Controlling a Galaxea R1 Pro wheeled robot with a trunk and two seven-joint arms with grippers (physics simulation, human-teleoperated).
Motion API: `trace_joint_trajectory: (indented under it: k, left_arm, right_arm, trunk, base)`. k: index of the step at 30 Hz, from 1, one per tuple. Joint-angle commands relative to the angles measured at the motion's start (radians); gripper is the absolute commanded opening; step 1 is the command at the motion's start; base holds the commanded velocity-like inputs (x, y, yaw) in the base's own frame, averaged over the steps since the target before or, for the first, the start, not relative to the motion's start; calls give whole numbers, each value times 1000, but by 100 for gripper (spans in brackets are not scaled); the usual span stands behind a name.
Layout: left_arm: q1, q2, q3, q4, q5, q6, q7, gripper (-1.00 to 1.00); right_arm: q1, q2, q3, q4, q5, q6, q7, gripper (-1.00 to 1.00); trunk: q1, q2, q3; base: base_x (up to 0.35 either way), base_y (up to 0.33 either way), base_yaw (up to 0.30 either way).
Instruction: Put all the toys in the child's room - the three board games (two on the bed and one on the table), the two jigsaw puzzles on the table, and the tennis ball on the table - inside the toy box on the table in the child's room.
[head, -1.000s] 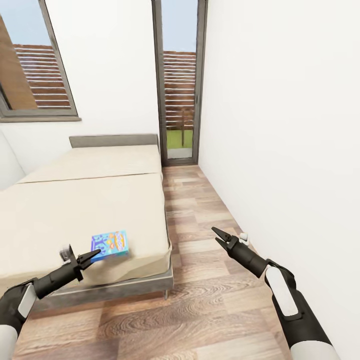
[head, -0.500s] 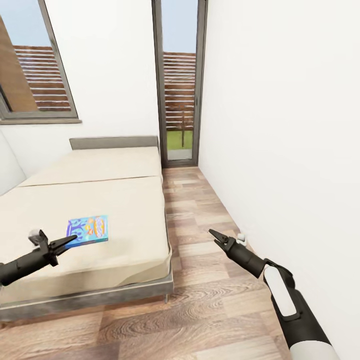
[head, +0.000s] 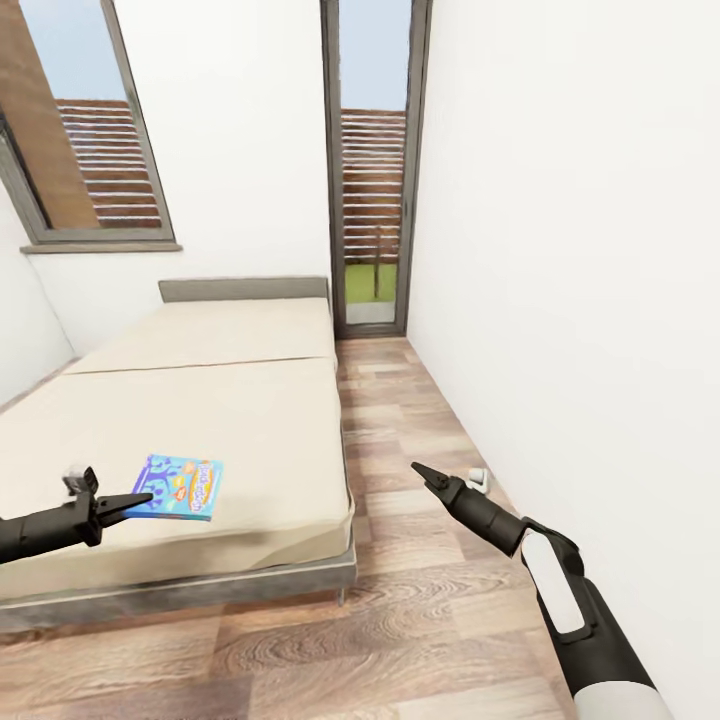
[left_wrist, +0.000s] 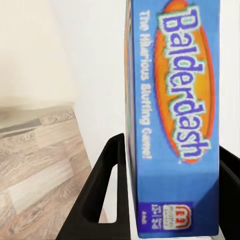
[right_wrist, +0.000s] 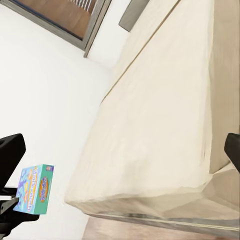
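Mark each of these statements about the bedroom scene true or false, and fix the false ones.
1. The left tool is shut on the blue board game. True; the left wrist view shows a finger on each side of the box.
2. The box reads Monopoly. False: it reads Balderdash.
3. The right tool holds a ball. False: it holds nothing, with its fingers together.
4. The right tool is over the wood floor beside the bed. True.
5. The bed has blankets. False: bare cream mattress.
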Motion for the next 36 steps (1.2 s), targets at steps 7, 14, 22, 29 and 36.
trace_joint_trajectory:
  k: [7,14,22,29,36]
  left_arm:
    - [-1,5,-1,0,0,12,-4,-100]
    - [1,6,-1,0,0,11,-4,-100]
    - [1,7,-1,1,-2,10,-4,-100]
    - [2,7,-2,1,-3,10,-4,-100]
    - [2,-2,-5,1,-5,9,-4,-100]
  right_arm:
    - [0,0,-1,-1,-4,7,2,100]
    - [0,0,-3,-1,-4,9,6,100]
    - [0,0,-3,-1,-4,10,7,100]
    - [0,1,3,-1,-4,10,5,100]
    - [0,1,39,-1,-4,8,2,100]
  trunk:
    - [-27,49,27]
    - [-54,98,55]
    - [-85,154,88]
    - [-111,203,116]
    - [-138,252,144]
  base:
    - [-4,0,241]
    - [0,0,245]
    - [0,0,245]
    - [0,0,245]
    - [0,0,245]
